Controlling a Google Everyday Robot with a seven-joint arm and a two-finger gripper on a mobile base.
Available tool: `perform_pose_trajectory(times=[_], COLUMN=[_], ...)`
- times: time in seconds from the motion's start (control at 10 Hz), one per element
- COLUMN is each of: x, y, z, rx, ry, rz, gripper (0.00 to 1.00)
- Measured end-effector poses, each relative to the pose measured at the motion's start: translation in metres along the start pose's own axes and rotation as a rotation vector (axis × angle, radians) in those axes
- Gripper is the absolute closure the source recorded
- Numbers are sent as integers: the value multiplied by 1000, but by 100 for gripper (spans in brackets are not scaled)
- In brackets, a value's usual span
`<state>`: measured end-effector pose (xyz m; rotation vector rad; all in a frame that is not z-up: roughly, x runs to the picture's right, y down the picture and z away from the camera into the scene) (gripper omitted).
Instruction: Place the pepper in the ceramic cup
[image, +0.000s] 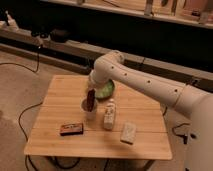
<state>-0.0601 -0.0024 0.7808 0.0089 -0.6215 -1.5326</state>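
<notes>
Pepper hangs dark red and upright below the gripper, whose fingers are opening around its upper end, though the contact itself is hard to make out. Directly under it stands the ceramic cup, at about nine o'clock from the slim white bottle on the wooden table. The pepper's lower tip seems to sit at or just inside the cup's rim. A green bowl lies at twelve o'clock from the bottle, partly behind the arm, a dark flat box at seven o'clock from the cup, and a pale block at five o'clock from the bottle.

Risks, as I judge them: a release slightly off centre could catch the rim and tip the light cup, or let the pepper topple out onto the table. A sideways drift could also knock the bottle just beside it.
</notes>
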Motion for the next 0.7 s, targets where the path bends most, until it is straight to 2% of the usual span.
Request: perform_pose_trajectory(times=[0.1,0.2,0.4,0.7], x=[3,6,11,16], y=[2,3,1,-7], z=[-3,-5,-6,-3], rx=[-5,-12,-26,-19], ry=[9,17,29,45], rz=[12,24,49,92], gripper=[26,21,20,20])
